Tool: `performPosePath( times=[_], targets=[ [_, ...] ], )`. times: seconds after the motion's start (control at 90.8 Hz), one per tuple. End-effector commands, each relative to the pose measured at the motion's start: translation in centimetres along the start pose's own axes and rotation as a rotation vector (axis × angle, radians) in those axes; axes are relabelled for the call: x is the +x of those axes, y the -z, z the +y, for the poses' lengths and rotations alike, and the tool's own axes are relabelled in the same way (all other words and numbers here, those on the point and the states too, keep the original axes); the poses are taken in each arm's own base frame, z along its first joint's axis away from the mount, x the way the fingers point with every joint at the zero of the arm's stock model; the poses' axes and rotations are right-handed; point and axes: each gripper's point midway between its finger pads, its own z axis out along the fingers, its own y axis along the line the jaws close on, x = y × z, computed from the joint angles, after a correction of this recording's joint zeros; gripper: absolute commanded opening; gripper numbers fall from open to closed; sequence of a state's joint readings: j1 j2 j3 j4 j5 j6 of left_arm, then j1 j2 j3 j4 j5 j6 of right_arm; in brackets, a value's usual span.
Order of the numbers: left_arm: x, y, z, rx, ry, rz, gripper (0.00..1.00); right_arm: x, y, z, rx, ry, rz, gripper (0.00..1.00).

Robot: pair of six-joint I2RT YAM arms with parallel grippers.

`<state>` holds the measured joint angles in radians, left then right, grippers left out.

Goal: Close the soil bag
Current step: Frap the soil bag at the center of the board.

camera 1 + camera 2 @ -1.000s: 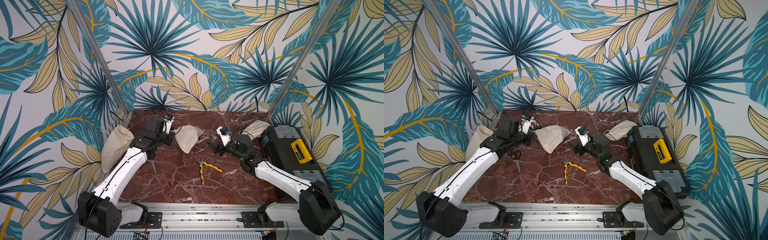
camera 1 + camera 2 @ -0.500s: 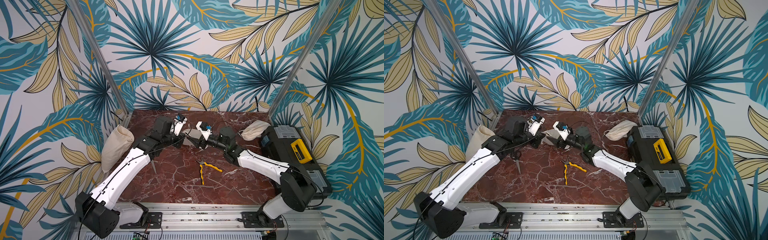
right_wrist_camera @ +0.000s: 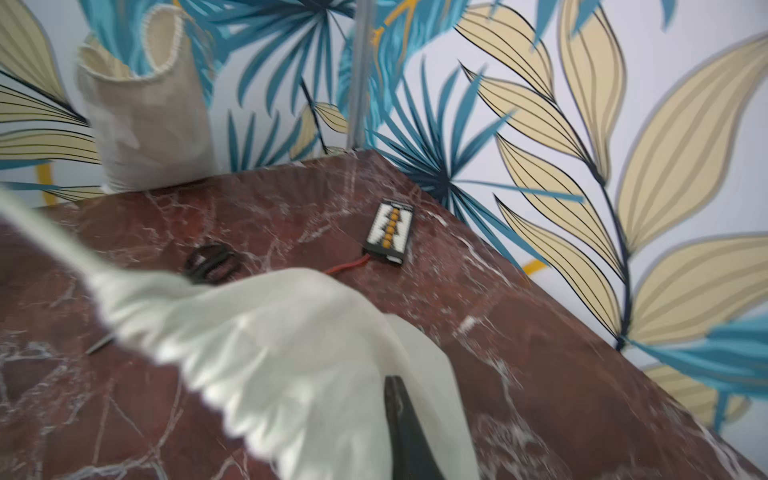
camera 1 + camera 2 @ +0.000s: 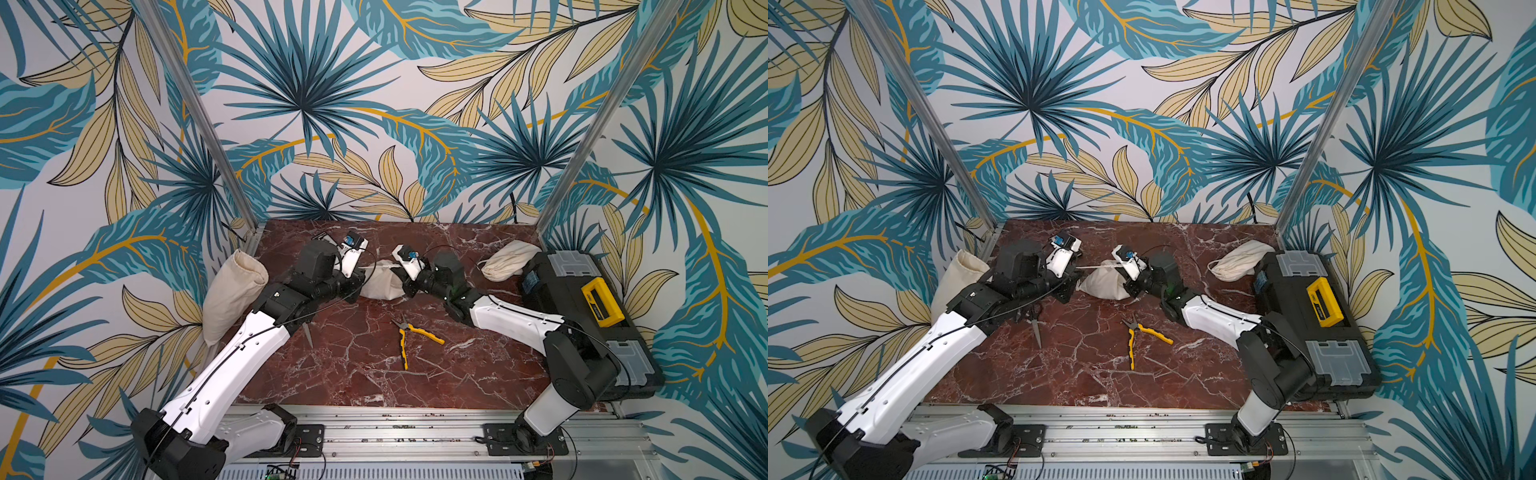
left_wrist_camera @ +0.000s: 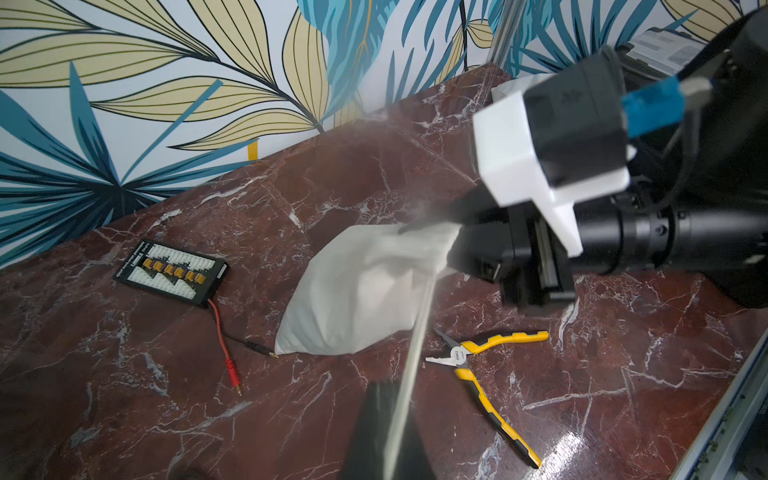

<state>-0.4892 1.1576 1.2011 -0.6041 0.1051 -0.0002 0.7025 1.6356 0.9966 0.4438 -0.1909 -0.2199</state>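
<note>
Centrally, my left gripper (image 4: 1074, 272) pinches the drawstring (image 4: 1094, 266), right gripper (image 5: 446, 245) clamps the soil bag (image 5: 353, 299); hard pulling could slip either.

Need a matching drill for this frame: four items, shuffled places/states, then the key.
Items
1 pliers
2 toolbox
3 soil bag
4 open sack

Places/states
A centre, mouth gathered
B far right, black
C near middle, handles spread
D far left, upright

Pairs: 1-C, 2-B, 3-A, 4-D
</note>
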Motion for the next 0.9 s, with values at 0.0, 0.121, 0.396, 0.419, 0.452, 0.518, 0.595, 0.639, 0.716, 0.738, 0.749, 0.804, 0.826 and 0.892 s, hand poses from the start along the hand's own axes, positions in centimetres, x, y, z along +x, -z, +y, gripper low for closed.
performPosePath(
  times=[0.0,0.121,0.396,0.419,0.452,0.518,0.595,0.639,0.716,0.738,0.749,0.804,0.826,0.892],
  targets=[
    [-2.7,3.9,2.3,-0.133,0.035,-0.129,0.00,12.2,6.3,-11.4,0.487,-0.166,0.379,0.13],
    [-2.8,3.7,2.1,-0.109,0.048,-0.153,0.00,14.4,10.6,-13.6,0.621,-0.205,0.460,0.14],
    [-2.7,3.0,-0.9,0.049,0.037,-0.165,0.00,2.3,7.7,-4.3,0.197,-0.078,0.083,0.39],
    [-2.7,3.0,-0.9,0.055,0.037,-0.166,0.00,1.4,7.6,-3.4,0.168,-0.070,0.060,0.42],
    [-2.8,3.1,-1.2,0.065,0.035,-0.166,0.00,0.1,7.5,-2.5,0.136,-0.059,0.028,0.47],
    [-2.8,3.2,-1.6,0.083,0.031,-0.170,0.00,-1.9,7.6,-0.8,0.081,-0.038,-0.031,0.54],
    [-3.0,3.4,-2.2,0.108,0.028,-0.179,0.00,-3.8,7.3,0.9,0.024,-0.018,-0.073,0.62],
    [-3.0,3.5,-2.3,0.117,0.027,-0.181,0.00,-4.6,6.9,1.9,-0.006,-0.008,-0.084,0.64],
    [-3.1,3.5,-2.5,0.125,0.029,-0.184,0.00,-5.9,6.1,3.2,-0.039,0.017,-0.091,0.66],
    [-3.2,3.6,-2.5,0.128,0.027,-0.188,0.00,-6.3,5.8,4.4,-0.060,0.029,-0.093,0.67],
    [-3.2,3.6,-2.5,0.128,0.028,-0.189,0.00,-6.4,5.6,4.7,-0.065,0.034,-0.092,0.67],
    [-3.3,3.7,-2.6,0.131,0.029,-0.192,0.00,-7.3,5.1,5.9,-0.079,0.056,-0.099,0.68],
    [-3.3,3.8,-2.6,0.132,0.029,-0.194,0.00,-7.4,4.8,6.3,-0.084,0.065,-0.098,0.68],
    [-3.4,3.9,-2.7,0.134,0.029,-0.197,0.00,-7.7,4.1,7.2,-0.096,0.075,-0.091,0.68]
  ],
)
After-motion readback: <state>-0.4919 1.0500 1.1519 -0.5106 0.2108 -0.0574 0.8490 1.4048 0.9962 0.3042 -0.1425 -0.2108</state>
